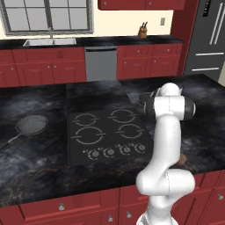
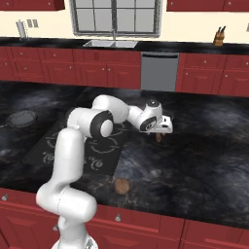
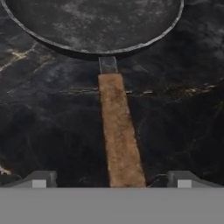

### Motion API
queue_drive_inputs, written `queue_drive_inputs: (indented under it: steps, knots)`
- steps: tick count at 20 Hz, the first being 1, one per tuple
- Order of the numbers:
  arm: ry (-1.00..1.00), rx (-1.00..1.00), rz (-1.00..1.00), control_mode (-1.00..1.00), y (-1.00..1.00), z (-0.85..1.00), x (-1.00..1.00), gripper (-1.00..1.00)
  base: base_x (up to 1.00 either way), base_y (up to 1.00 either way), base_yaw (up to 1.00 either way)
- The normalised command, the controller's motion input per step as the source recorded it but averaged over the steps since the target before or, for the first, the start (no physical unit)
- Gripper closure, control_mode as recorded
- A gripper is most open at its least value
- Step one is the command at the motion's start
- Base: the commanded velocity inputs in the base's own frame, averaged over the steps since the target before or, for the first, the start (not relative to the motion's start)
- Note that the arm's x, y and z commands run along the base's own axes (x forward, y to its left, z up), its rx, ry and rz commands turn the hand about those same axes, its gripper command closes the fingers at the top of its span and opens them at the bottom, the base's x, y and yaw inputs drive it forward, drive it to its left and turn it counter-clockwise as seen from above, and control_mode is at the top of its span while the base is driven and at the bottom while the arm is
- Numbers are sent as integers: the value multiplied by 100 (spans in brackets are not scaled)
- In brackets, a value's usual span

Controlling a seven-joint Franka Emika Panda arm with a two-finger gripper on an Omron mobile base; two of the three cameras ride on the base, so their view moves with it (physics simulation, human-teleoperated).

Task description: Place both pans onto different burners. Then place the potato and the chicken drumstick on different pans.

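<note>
Hovering wide open and empty, the hand point(image 3: 112, 179) straddled the brown handle point(image 3: 119, 131) of a pan point(image 3: 94, 26) lying flat on the dark tabletop point(image 3: 48, 122); lowering squarely before closing looked wise, then carrying it left toward the cooktop point(image 1: 107, 134), beyond which the other pan point(image 1: 31, 124) waited.
</note>
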Motion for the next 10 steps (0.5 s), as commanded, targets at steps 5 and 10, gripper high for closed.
queue_drive_inputs:
  steps: [5, 10]
  knots:
    - [0, 0, 0, -100, -11, -30, 35, -100, 0, 0, 0]
    - [0, 0, 0, -100, -3, -27, 23, 100, 0, 0, 0]
